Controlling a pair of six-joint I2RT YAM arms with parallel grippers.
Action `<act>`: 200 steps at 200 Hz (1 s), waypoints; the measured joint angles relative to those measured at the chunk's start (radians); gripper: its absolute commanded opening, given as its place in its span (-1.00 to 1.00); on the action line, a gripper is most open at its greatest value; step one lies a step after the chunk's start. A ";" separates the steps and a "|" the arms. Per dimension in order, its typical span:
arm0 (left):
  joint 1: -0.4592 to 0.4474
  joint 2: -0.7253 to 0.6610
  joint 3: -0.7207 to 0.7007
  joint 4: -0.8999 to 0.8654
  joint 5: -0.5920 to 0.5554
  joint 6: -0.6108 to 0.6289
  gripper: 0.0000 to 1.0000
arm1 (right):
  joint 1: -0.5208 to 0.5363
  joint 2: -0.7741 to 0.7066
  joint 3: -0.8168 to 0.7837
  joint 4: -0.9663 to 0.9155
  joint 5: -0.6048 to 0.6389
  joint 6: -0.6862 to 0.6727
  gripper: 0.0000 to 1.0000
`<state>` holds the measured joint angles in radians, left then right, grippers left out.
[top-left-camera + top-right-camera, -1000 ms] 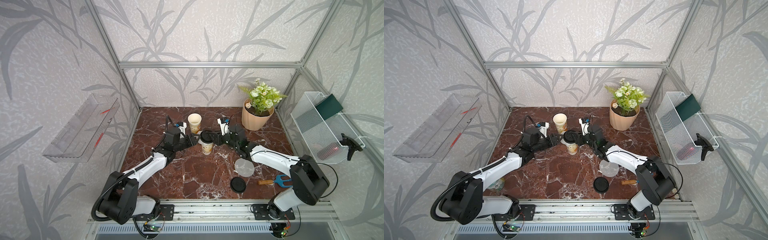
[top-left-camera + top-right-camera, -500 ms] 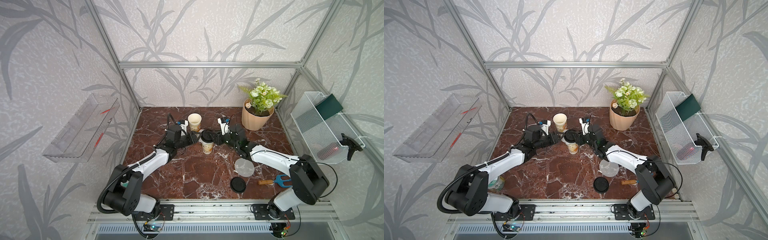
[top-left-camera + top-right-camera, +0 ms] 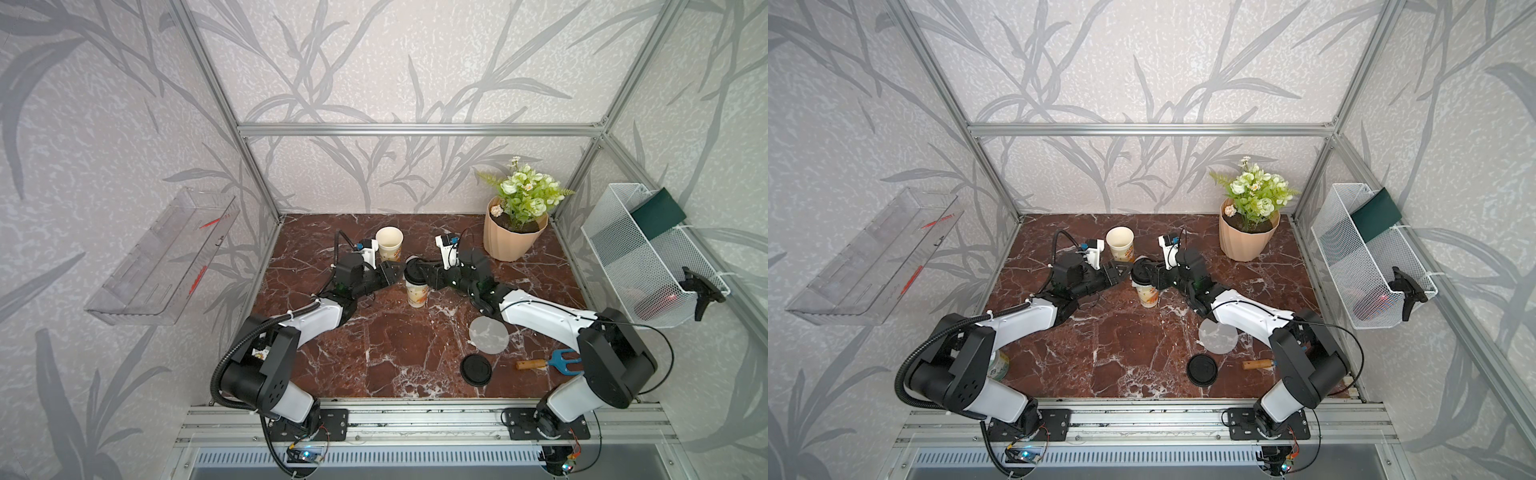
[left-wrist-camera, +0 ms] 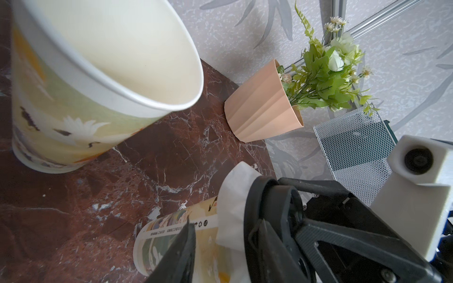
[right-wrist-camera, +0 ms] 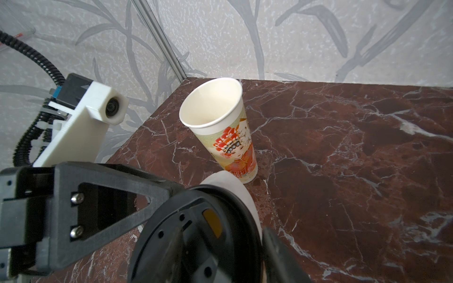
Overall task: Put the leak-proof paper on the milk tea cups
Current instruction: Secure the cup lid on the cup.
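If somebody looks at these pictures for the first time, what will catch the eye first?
At the middle cup the right claw holds a black lid over crumpled pale paper, and the left claw stands at its side. Behind it stands an open cup; a flowering plant pot fills the far right corner.

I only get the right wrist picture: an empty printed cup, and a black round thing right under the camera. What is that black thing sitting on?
Observer: It is a black lid over the mouth of a second milk tea cup. The left wrist view shows leak-proof paper crumpled between lid and cup.
Operator: Is any paper left over?
Observer: Yes. In both top views one flat paper disc lies on the marble table, with a second black lid just in front of it.
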<state>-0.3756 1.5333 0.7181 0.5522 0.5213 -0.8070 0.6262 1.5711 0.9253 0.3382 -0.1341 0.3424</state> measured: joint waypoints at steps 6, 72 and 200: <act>0.001 0.002 0.000 0.004 0.002 0.000 -0.21 | 0.000 0.000 0.000 0.000 0.000 0.000 0.04; 0.002 0.044 -0.013 0.082 0.023 -0.003 -0.26 | -0.001 0.000 0.001 0.000 0.003 -0.003 0.03; -0.005 -0.115 0.214 -0.570 -0.078 0.134 0.17 | -0.001 -0.010 -0.001 -0.016 0.015 -0.010 0.03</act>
<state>-0.3805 1.4185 0.9325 -0.0181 0.4435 -0.6731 0.6250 1.5612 0.9245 0.3218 -0.1192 0.3321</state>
